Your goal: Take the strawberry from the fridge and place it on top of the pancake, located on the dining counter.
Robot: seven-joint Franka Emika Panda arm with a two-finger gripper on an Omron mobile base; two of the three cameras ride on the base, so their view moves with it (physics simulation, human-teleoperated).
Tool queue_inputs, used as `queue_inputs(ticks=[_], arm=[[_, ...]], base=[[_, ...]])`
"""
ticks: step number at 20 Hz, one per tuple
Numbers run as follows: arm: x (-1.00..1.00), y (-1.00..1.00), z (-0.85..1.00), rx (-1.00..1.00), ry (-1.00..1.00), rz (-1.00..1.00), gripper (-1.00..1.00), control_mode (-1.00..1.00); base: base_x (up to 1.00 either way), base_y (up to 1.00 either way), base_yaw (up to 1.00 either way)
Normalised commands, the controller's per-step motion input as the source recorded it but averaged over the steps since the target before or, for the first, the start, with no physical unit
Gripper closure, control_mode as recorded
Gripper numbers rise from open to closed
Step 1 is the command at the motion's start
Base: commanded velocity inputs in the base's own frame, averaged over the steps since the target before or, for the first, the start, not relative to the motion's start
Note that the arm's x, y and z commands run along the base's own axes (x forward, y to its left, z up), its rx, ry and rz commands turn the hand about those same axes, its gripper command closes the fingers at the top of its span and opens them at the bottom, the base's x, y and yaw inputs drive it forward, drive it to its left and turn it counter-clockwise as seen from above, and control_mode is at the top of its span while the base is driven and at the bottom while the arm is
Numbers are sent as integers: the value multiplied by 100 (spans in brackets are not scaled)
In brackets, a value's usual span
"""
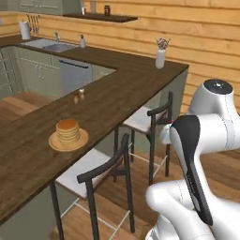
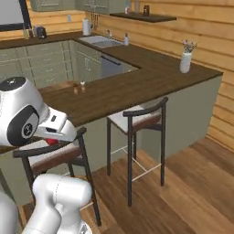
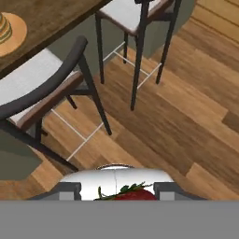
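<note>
tool point(image 3: 115, 192) closed on the strawberry point(image 3: 134, 194), red fruit with green leaves pinched between the dark tips, held low above the wooden floor point(image 3: 186, 116) beside the near stool point(image 3: 42, 93). pancake point(image 1: 68, 130) stacked on a tan plate point(image 1: 56, 143), resting on the dark counter point(image 1: 108, 98), well apart from the fruit. white vase point(image 1: 160, 58) near the counter's far corner.
</note>
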Motion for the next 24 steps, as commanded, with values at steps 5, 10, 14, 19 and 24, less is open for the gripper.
queue_inputs(ticks=[5, 10, 14, 19, 24], arm=[[0, 0, 0, 0, 0, 0, 100, 100], [0, 0, 0, 0, 0, 0, 100, 100], [0, 0, 0, 0, 0, 0, 100, 100], [0, 0, 0, 0, 0, 0, 100, 100], [0, 0, 0, 0, 0, 0, 100, 100]], base=[[36, -3, 91], [39, -17, 88], [14, -51, 47], [7, -70, 13], [17, -11, -7]])
